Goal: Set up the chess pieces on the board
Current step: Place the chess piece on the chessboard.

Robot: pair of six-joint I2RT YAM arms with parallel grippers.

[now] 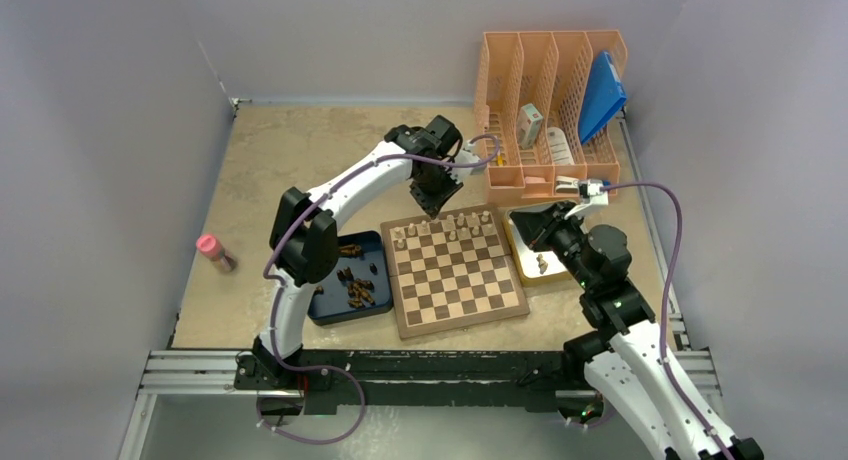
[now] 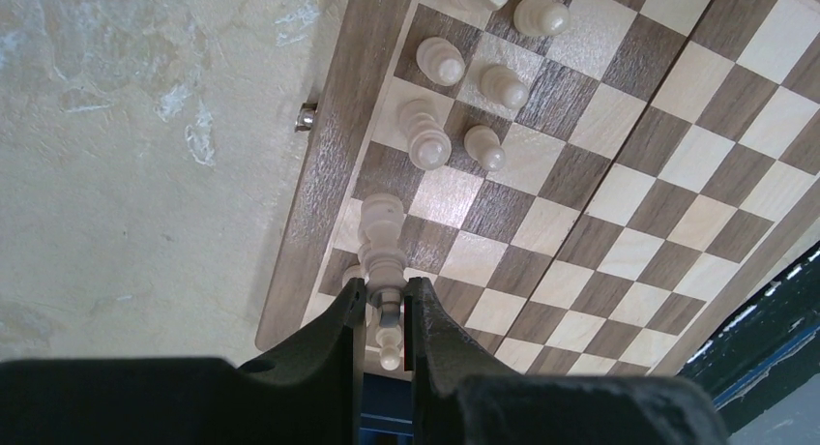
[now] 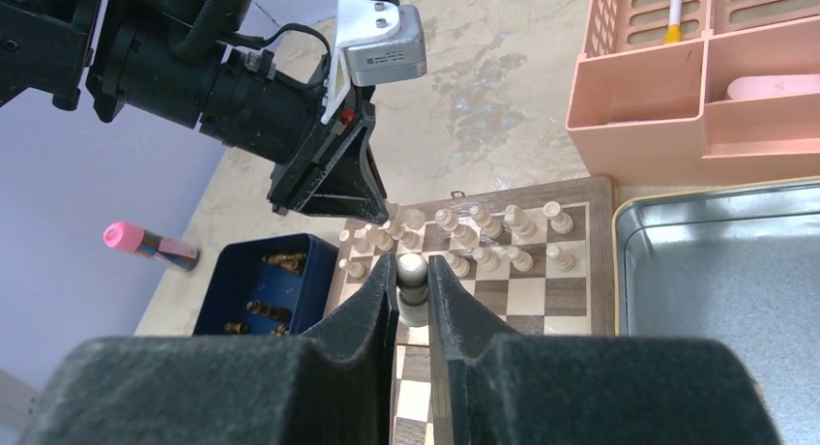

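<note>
**Both grippers gripping pale pieces at the far rows**

Closest to the lens, the left gripper (image 2: 387,295) is clamping the upper part of a tall pale piece (image 2: 382,234), its jaws closed on the stem. The piece is standing upright, its long axis running straight down from the gripper, with its base over the middle of the board's far row. I cannot tell whether it is touching the wood. The right gripper (image 3: 411,271) is closed on a round-headed pale pawn (image 3: 413,305) and is hanging above the board's right side, beside the yellow tray (image 1: 535,279). Most of the other pale pieces (image 1: 452,223) are standing in the two far rows. The dark pieces (image 1: 355,285) are lying in the blue tray (image 1: 330,315) on the tabletop (image 1: 300,150), left of the board. The left arm is nearer that spot, so the coming move is probably calling for a straight descent and release.
</note>
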